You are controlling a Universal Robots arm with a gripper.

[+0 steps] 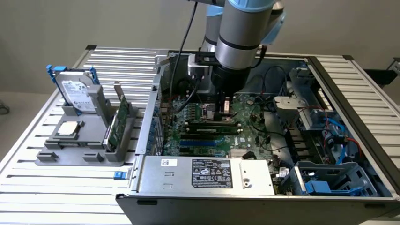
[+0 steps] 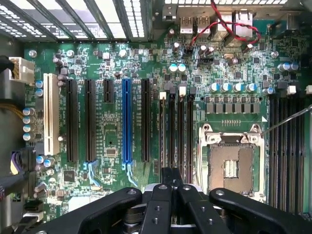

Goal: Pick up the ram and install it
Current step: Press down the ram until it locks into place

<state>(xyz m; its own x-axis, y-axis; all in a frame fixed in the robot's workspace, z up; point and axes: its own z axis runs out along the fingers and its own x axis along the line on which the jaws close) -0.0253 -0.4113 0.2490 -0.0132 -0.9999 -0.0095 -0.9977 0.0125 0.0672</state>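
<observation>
The memory stick (image 1: 214, 123) lies in a black slot on the green board (image 1: 250, 136), just below my pincer (image 1: 225, 111). My pincer's fingers (image 2: 170, 187) are pressed together, holding nothing, directly over the board inside the open computer case (image 1: 350, 117).

The ram (image 1: 211, 123), a dark-chipped green stick, sits seated in its motherboard slot.

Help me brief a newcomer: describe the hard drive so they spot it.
To the exterior view's left of the open computer case, a grey holder sits on the slatted table. The hard drive stands upright at its far end: silver, white-labelled, with blue rails, unlike the thin green card beside it.
</observation>
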